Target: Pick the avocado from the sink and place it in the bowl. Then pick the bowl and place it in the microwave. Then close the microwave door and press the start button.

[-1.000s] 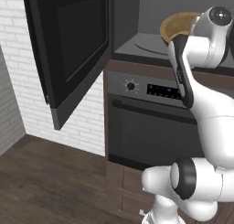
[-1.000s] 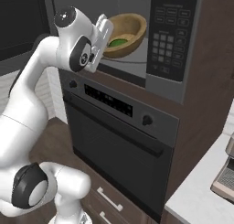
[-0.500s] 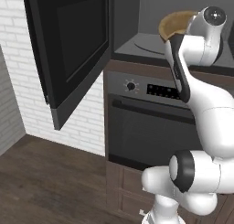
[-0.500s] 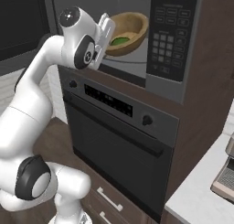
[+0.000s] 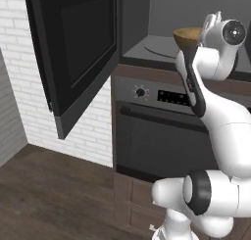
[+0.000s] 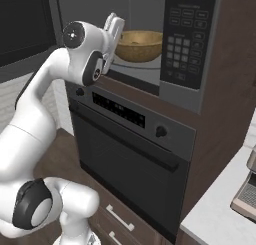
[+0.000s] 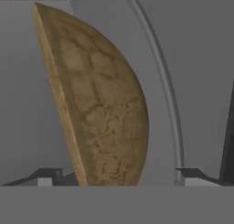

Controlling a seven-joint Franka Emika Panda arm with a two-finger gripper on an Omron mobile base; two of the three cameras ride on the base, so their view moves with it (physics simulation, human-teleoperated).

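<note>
Having just let go, the gripper (image 6: 114, 25) stands released beside the bowl (image 6: 138, 44), now resting inside the microwave (image 6: 187, 44).

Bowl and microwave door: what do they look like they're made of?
The bowl looks wooden, matt: light-brown with mottled, grain-like patches, clearest in the hand view. The microwave door looks like black plastic or metal framing a dark glass window, faintly glossy; being rendered, that stays uncertain.
</note>
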